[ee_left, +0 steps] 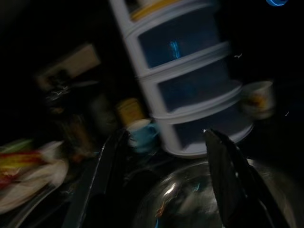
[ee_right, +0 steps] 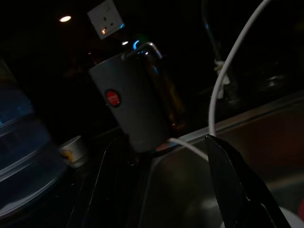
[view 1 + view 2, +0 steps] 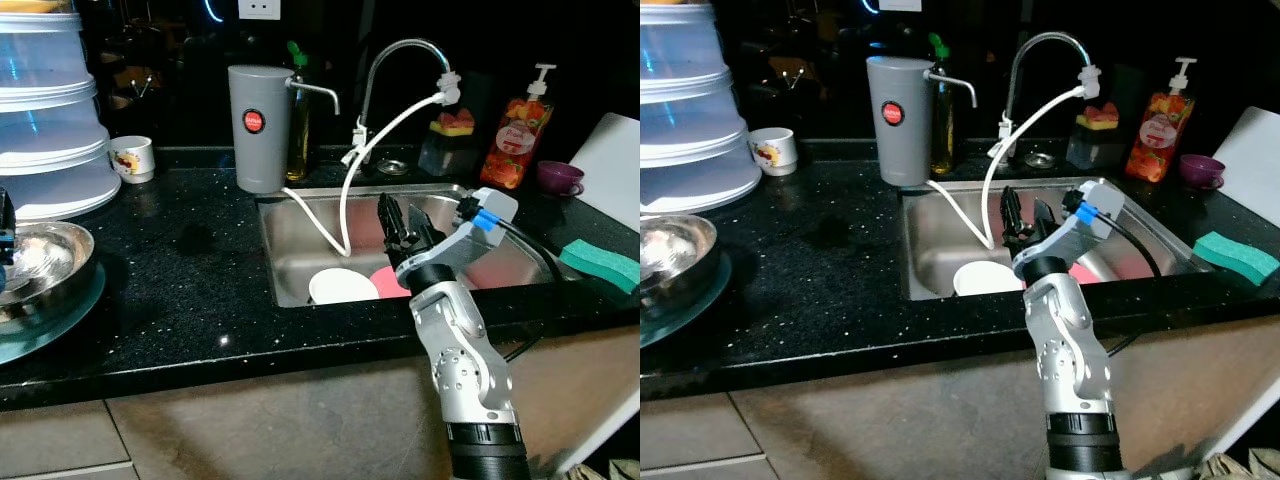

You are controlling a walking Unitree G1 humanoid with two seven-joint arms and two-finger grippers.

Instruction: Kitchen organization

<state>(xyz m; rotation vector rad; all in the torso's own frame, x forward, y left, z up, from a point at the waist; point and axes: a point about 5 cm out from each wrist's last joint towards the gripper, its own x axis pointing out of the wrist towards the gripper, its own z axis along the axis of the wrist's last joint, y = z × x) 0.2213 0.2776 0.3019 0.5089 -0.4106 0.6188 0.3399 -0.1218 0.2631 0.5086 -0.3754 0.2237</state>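
My right gripper (image 3: 400, 222) hangs open over the steel sink (image 3: 300, 265), fingers pointing up and back, with nothing between them. Below it in the basin lie a white dish (image 3: 342, 286) and a pink dish (image 3: 388, 282). In the right wrist view the open fingers (image 2: 232, 190) frame a grey water dispenser (image 2: 135, 107) and a white hose (image 2: 223, 80). My left gripper (image 1: 164, 135) is open just above a steel bowl (image 1: 190, 199), which sits on a glass plate (image 3: 60, 320) at the counter's left end.
On the black counter (image 3: 190, 280) stand a stack of white containers (image 3: 50, 120), a mug (image 3: 132, 158), the dispenser (image 3: 258, 125) and the faucet (image 3: 400, 55). To the right are a soap bottle (image 3: 515, 130), a purple cup (image 3: 558, 177) and a green sponge (image 3: 600, 262).
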